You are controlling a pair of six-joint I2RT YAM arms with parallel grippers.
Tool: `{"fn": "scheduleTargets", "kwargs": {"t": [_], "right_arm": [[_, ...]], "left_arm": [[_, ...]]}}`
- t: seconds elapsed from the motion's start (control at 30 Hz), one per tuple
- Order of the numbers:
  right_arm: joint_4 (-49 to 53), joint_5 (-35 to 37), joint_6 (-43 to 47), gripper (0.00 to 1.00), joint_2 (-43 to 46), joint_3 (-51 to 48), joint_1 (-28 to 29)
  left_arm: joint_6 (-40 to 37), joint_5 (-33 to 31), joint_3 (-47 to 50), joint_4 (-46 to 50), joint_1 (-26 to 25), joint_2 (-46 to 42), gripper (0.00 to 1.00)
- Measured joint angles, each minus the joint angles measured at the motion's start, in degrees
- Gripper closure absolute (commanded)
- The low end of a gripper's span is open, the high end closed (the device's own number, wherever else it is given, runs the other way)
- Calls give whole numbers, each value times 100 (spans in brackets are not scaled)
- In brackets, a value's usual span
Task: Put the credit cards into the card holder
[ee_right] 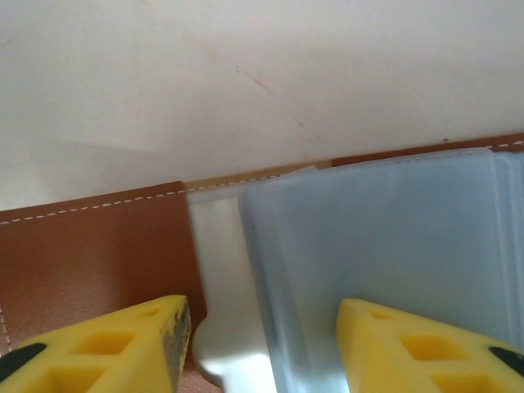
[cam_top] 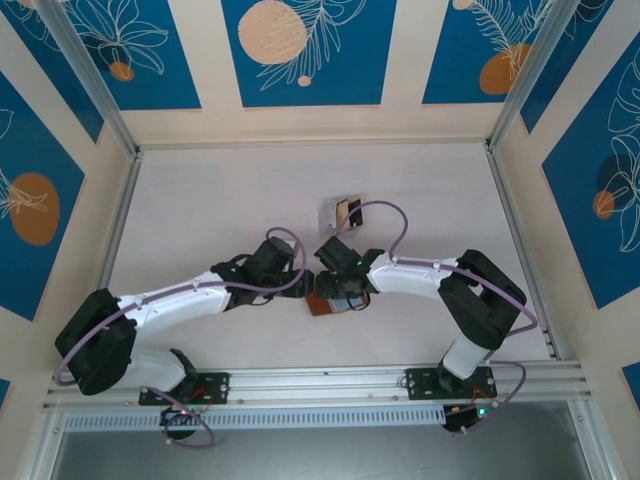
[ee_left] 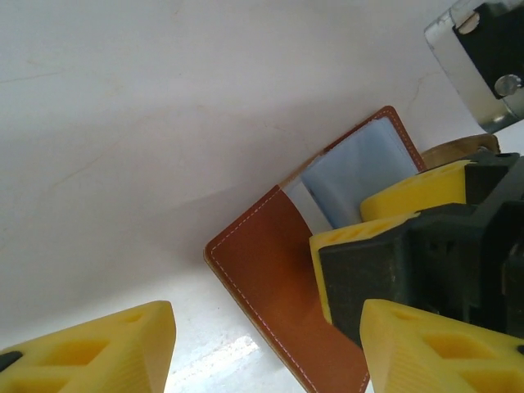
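Observation:
The card holder (cam_top: 318,304) lies open on the table between the two arms, reddish-brown outside (ee_left: 274,278) with grey-blue pockets (ee_right: 385,246) inside. My left gripper (ee_left: 266,318) is open, its yellow fingers wide apart on either side of the holder's brown flap, with a gap on the left side. My right gripper (ee_right: 262,309) is open too, its fingers one above the brown flap and one above the blue sleeves; its fingers (ee_left: 409,192) sit against the blue inside in the left wrist view. The credit cards (cam_top: 350,210), tan and dark, rest farther back on the table.
A small clear box (cam_top: 328,216) holds the cards, behind both grippers (cam_top: 300,282) (cam_top: 338,288). A metal bracket (ee_left: 475,74) of the right wrist hangs close at the upper right in the left wrist view. Aluminium rails (cam_top: 110,240) border the white table.

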State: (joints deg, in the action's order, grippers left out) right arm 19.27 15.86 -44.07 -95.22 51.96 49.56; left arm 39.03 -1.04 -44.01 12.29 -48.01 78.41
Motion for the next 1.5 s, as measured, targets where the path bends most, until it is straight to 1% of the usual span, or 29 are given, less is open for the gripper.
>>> {"fn": "scheduleTargets", "kwargs": {"t": [0.2,0.5,0.73,0.93,1.13,1.3,1.5], "right_arm": [[-17,50,-46,44,-26,7,15],[-15,-42,-229,46,-26,2,-85],[-214,-229,-286,44,175,-184,-184],[219,129,122,45,516,-125,-186],[612,365,684,49,573,328,-319],[721,511,1005,51,304,623,-374],[800,595,1196,51,-177,723,-382]], "left_arm": [[-4,-4,-92,20,0,546,53],[-24,-7,-118,-116,0,1287,56],[-160,-205,-245,-37,-24,1482,57],[-326,-428,-245,-33,-122,1510,58],[-365,-525,-210,-96,-157,1519,57],[-365,-560,-210,-105,-179,1519,57],[-365,-570,-195,-129,-190,1515,57]]}}
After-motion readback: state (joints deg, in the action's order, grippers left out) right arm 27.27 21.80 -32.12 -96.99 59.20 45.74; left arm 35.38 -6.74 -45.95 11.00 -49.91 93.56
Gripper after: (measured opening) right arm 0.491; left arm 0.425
